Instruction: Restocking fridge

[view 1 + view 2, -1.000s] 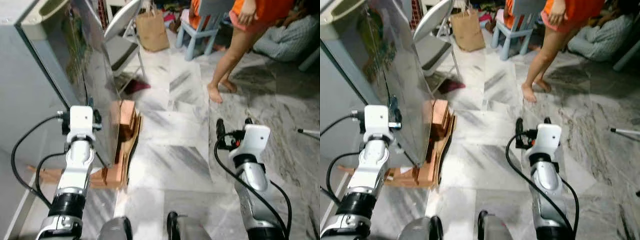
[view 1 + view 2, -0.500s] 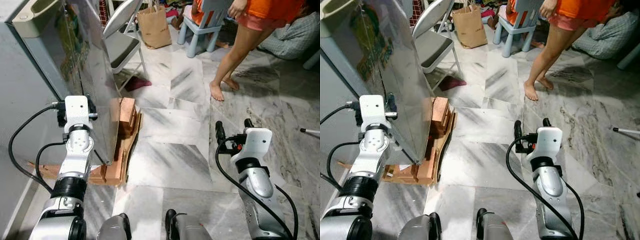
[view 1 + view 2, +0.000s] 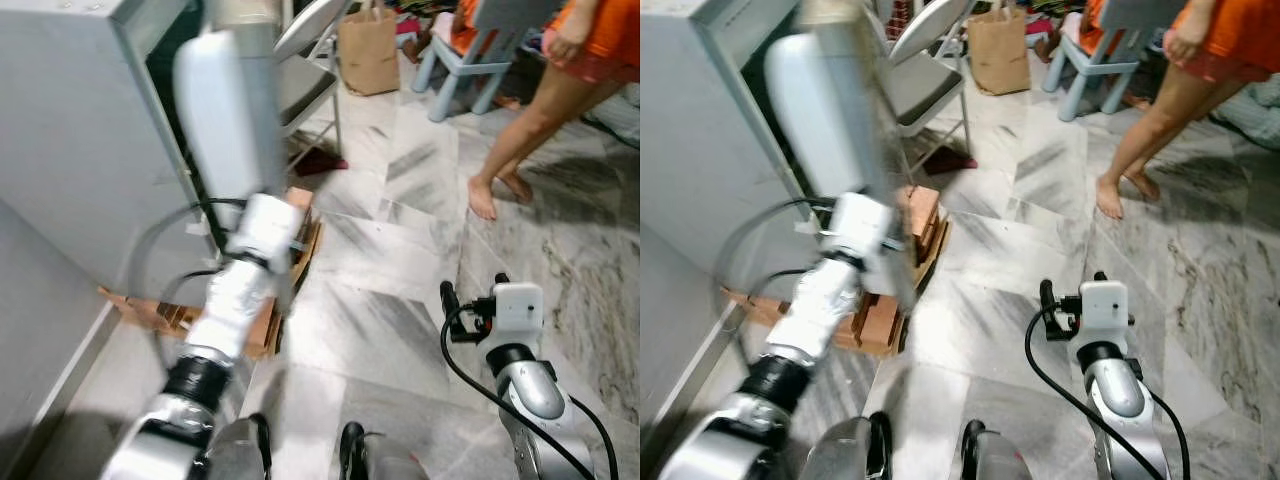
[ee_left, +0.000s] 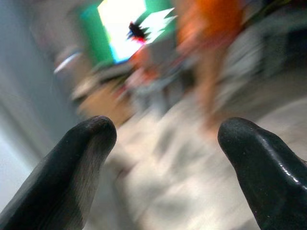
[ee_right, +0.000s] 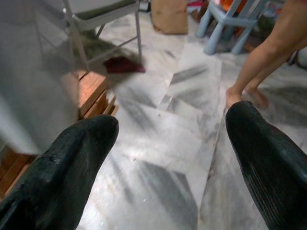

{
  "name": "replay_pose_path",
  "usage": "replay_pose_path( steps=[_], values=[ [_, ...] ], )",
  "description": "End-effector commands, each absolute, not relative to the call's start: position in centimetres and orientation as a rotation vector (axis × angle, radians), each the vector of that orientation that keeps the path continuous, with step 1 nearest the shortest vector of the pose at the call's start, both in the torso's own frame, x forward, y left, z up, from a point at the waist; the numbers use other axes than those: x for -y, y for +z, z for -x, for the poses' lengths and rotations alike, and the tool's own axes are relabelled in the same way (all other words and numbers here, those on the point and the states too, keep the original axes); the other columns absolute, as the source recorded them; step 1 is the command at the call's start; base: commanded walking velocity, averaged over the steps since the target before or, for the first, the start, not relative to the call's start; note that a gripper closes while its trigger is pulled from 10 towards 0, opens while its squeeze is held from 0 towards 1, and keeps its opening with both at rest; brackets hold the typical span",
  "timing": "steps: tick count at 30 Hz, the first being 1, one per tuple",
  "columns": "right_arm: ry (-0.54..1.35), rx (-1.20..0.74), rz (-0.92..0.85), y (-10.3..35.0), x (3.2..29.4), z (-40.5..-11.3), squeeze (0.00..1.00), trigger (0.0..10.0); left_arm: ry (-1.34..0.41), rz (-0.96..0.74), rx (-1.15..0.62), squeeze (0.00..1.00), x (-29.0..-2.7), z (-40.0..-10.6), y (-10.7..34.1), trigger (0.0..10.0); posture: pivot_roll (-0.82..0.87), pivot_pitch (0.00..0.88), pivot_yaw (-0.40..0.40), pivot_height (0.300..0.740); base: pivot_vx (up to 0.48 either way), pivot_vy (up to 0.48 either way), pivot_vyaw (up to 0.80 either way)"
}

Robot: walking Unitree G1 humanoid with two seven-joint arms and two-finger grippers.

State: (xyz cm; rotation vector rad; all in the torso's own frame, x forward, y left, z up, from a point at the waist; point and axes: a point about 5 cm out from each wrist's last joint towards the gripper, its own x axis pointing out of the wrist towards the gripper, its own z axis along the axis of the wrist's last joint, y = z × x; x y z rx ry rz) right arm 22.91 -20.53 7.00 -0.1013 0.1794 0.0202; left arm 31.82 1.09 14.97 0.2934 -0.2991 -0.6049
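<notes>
Grey fridge (image 3: 80,150) at ten o'clock stands with its door (image 3: 225,110) ajar, the blurred left gripper (image 4: 163,158) released beside it, right gripper (image 5: 168,158) spread empty; opening appears underway, stock to fetch next.

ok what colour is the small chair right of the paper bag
Light blue. The small chair stands just right of the brown paper bag; it shows best in the right eye view.

Grey fridge (image 3: 80,150), grey-veined white marble floor (image 3: 400,250).
</notes>
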Motion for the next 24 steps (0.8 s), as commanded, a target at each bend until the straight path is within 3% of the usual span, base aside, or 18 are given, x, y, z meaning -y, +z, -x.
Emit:
replay_pose_path(
  steps=[1,3,12,20,24],
  values=[
    [0.014,-0.209,0.109,6.6,21.0,-22.3,0.0,10.0,-0.637,-0.281,0.35,0.0,-0.4,-31.7,16.3,10.0,-0.02,0.168,-0.035,0.74,0.0,0.0,0.0],
    [0.012,-0.208,0.109,6.7,20.9,-22.3,0.0,10.0,-0.615,-0.281,0.345,0.0,-0.9,-32.0,16.2,10.0,-0.02,0.166,-0.031,0.74,0.0,0.0,0.0],
    [0.008,-0.16,0.086,7.1,20.5,-22.6,0.0,10.0,-0.419,-0.303,0.276,0.0,-7.6,-33.0,14.9,10.0,0.0,0.156,-0.016,0.74,0.0,0.0,0.0],
    [-0.002,-0.03,0.058,9.3,20.3,-24.2,0.0,10.0,-0.261,-0.367,0.134,0.0,-15.1,-29.6,10.9,10.0,0.0,0.147,-0.014,0.74,0.113,-0.113,0.0],
    [-0.007,-0.012,0.042,9.6,20.0,-24.7,0.0,10.0,-0.223,-0.388,0.1,0.0,-16.4,-28.6,10.3,10.0,0.02,0.142,-0.022,0.74,0.34,-0.335,0.0]
  ],
)
